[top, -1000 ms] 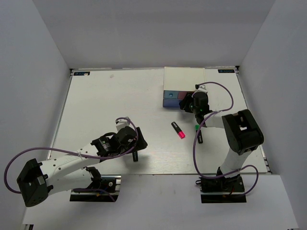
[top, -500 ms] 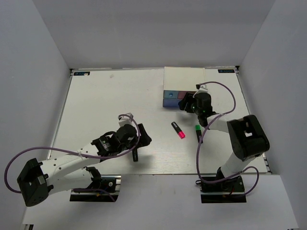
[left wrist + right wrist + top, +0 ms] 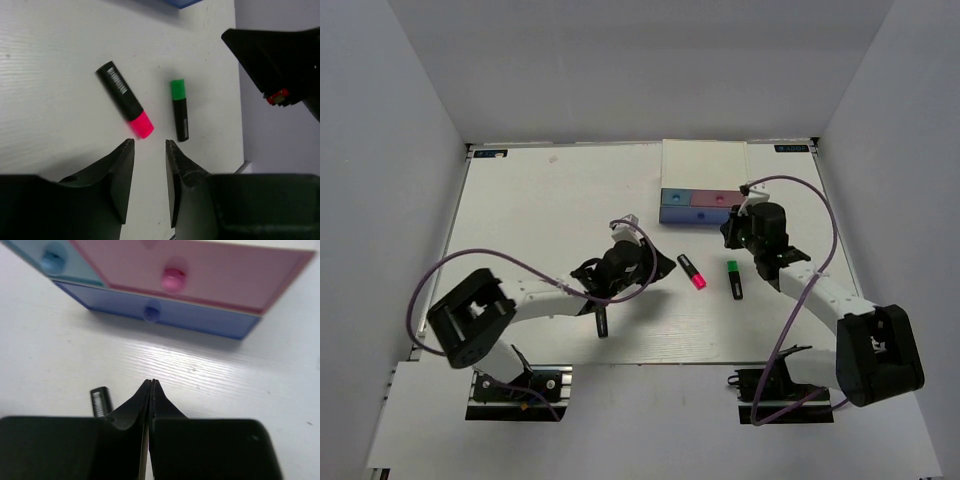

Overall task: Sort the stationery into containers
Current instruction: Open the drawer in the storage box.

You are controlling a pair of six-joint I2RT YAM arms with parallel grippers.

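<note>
Top external: high at the near edge, looking down over the whole table.
Left wrist: close above the pink-capped marker.
Right wrist: low, near, facing the cabinet front.
Shared with top: that marker; the cabinet.

Three markers: pink-capped marker, green-capped marker, dark marker; one cabinet, three drawers; two arms.

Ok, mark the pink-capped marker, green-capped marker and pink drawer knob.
pink-capped marker (image 3: 125, 100), left wrist view, black barrel.
green-capped marker (image 3: 180, 115), left wrist view, black barrel.
pink drawer knob (image 3: 172, 279), right wrist view, knob face.
</note>
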